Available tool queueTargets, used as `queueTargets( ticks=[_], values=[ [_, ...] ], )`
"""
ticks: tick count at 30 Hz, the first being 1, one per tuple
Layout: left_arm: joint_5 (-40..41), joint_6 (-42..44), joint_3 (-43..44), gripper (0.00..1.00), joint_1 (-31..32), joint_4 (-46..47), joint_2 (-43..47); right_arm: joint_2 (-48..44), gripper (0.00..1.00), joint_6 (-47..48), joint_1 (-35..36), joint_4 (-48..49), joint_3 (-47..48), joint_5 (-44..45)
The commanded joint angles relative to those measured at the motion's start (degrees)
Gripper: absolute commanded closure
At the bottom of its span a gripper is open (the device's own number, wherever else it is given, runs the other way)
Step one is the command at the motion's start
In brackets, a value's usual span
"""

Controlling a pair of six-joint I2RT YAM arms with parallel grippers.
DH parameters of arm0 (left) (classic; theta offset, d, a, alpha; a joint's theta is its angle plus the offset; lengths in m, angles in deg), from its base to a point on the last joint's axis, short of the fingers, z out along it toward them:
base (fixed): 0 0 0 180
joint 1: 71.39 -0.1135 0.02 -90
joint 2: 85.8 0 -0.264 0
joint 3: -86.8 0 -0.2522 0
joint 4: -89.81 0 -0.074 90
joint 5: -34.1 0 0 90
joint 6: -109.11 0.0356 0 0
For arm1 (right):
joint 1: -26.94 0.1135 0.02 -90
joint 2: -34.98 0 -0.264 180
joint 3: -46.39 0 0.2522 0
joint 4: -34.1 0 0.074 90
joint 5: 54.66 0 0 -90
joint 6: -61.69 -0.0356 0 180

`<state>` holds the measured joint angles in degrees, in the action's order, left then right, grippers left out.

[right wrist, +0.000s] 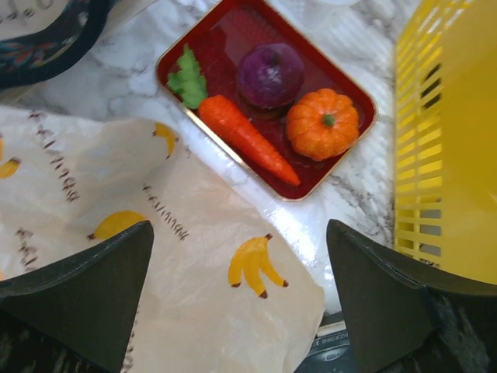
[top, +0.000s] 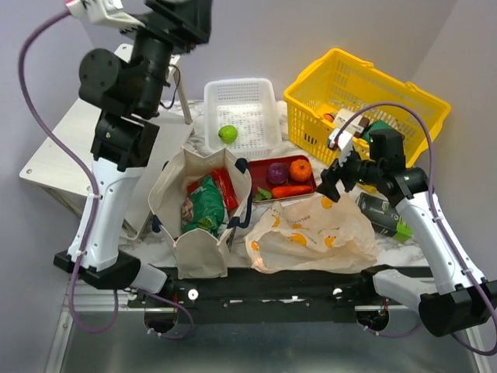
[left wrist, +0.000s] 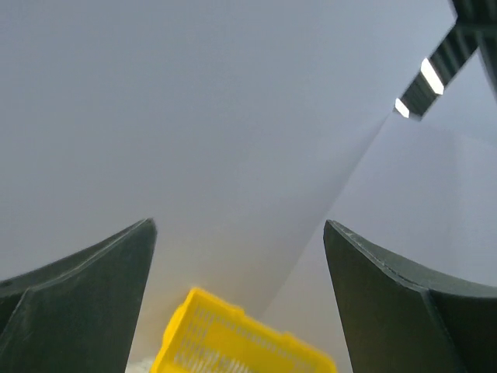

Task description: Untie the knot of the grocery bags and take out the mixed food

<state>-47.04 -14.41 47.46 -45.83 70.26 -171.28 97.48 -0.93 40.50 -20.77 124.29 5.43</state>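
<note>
left tool spread, empty, aimed at the wall. right tool spread, empty, above the plastic bag lying flat on the table beside the tote. carrot, onion, pumpkin in red tray.

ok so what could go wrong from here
1. The plastic bag lies slack under the open right gripper; a pinch might catch only film and drag it into the red tray, nudging the carrot.
2. The left gripper points up at the wall, so nothing steadies the soft tote; pulling the green snack bag out could lift or topple it.
</note>
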Motion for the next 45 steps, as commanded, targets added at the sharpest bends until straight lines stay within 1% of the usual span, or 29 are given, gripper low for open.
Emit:
queueTargets(
  ticks=[1, 2, 4, 5, 6, 9, 11, 12, 13, 14, 15, 17, 19, 20, 21, 22, 23, 24, 25, 26, 27, 28, 30, 33, 37, 41, 43, 44, 45],
  values=[
    [-22.8, 8.3, -25.1, 0.01, -0.3, 3.4, 7.0, -2.4, 0.00, 11.5, 1.5, -13.9, 4.3, -8.7],
    [-25.2, 11.5, -28.8, 0.01, -0.3, 2.6, 9.1, -2.7, 0.00, 13.3, 2.9, -19.2, 5.0, -8.9],
    [-30.2, 15.2, -37.5, 0.01, -0.1, -1.4, 10.8, -4.1, 0.00, 19.0, 4.3, -23.9, 4.6, -9.0],
    [-30.8, 16.6, -39.0, 0.01, 0.2, -4.1, 11.2, -6.8, 0.00, 20.9, 5.3, -26.8, 4.0, -9.0],
    [-32.1, 21.4, -40.0, 0.01, 0.6, -10.4, 11.1, -8.8, 0.00, 24.9, 5.9, -27.7, 1.8, -8.9],
    [-32.5, 28.5, -43.6, 0.01, 3.3, -17.8, 11.5, -16.4, 0.00, 32.3, 8.1, -29.3, -2.6, -6.5],
    [-31.7, 31.0, -48.4, 0.01, 4.8, -17.3, 14.1, -19.7, 0.00, 35.3, 9.3, -29.9, -6.9, -5.3],
    [-30.8, 33.1, -50.0, 0.01, 5.5, -17.2, 14.9, -21.7, 0.00, 38.7, 9.5, -30.3, -8.1, -5.2],
    [-29.0, 39.3, -51.4, 0.01, 6.7, -18.2, 15.2, -22.7, 0.00, 40.0, 9.6, -30.7, -10.9, -5.1],
    [-24.7, 42.3, -51.3, 0.01, 9.5, -20.0, 15.2, -23.4, 0.00, 40.7, 10.0, -30.2, -12.2, -4.7],
    [-22.4, 44.7, -51.0, 0.01, 10.4, -23.2, 14.5, -24.2, 0.00, 41.3, 10.2, -29.5, -13.6, -4.5],
    [-21.5, 47.4, -51.0, 0.01, 10.8, -24.2, 14.4, -24.6, 0.00, 41.7, 10.3, -26.4, -16.8, -4.1],
    [-26.6, 49.9, -51.2, 0.01, 10.8, -24.3, 15.0, -25.2, 0.00, 43.6, 10.6, -23.7, -18.9, -3.8],
    [-29.5, 51.7, -51.0, 0.01, 10.8, -24.5, 15.0, -25.7, 0.00, 43.9, 11.2, -18.6, -22.2, -2.0],
    [-35.3, 52.3, -50.7, 0.01, 11.1, -25.2, 14.7, -26.0, 0.00, 43.8, 11.7, -15.1, -23.7, -0.4],
    [-38.0, 52.9, -49.6, 0.01, 11.3, -25.7, 14.4, -26.6, 0.02, 43.0, 12.0, -11.0, -25.6, 1.2],
    [-39.9, 54.8, -49.0, 0.01, 12.0, -26.2, 13.8, -26.6, 0.06, 41.2, 12.1, -0.3, -27.2, 5.5],
    [-41.5, 56.4, -48.4, 0.01, 12.6, -28.0, 12.6, -25.9, 0.17, 34.8, 12.1, 5.0, -28.7, 7.9],
    [-44.0, 58.3, -47.4, 0.01, 14.0, -28.8, 11.7, -24.5, 0.22, 31.7, 12.1, 8.9, -27.9, 9.9],
    [-44.5, 59.6, -46.8, 0.01, 14.7, -29.7, 11.1, -20.0, 0.28, 28.7, 12.1, 11.4, -26.1, 12.0],
    [-45.1, 61.8, -46.3, 0.01, 15.3, -30.9, 9.6, -16.7, 0.41, 21.6, 12.1, 11.3, -19.7, 12.6],
    [-45.9, 62.5, -45.0, 0.01, 16.4, -31.4, 8.8, -13.7, 0.48, 17.5, 12.1, 11.0, -16.6, 13.4],
    [-45.1, 61.8, -44.3, 0.01, 17.5, -29.7, 6.8, -9.1, 0.56, 9.4, 11.3, 11.6, -12.0, 12.0],
    [-43.6, 59.3, -44.0, 0.01, 18.8, -27.1, 4.4, -9.1, 0.58, 5.6, 11.3, 15.5, -11.5, 8.6],
    [-43.8, 57.0, -44.4, 0.01, 20.1, -25.8, 2.4, -8.3, 0.57, 4.4, 11.3, 15.3, -11.5, 9.3],
    [-40.9, 56.7, -45.8, 0.01, 21.4, -25.3, 1.9, -8.4, 0.57, 3.0, 11.3, 14.7, -12.4, 10.1],
    [-38.4, 56.5, -46.8, 0.03, 21.9, -24.7, 2.7, -9.1, 0.53, 2.7, 11.3, 14.7, -12.5, 10.2],
    [-36.9, 56.6, -47.3, 0.07, 22.2, -24.6, 2.8, -10.2, 0.48, 2.5, 11.3, 14.6, -12.5, 10.9],
    [-35.7, 57.9, -47.6, 0.21, 22.3, -25.3, 3.1, -10.7, 0.32, 2.0, 11.3, 14.5, -11.8, 11.4]
  ],
)
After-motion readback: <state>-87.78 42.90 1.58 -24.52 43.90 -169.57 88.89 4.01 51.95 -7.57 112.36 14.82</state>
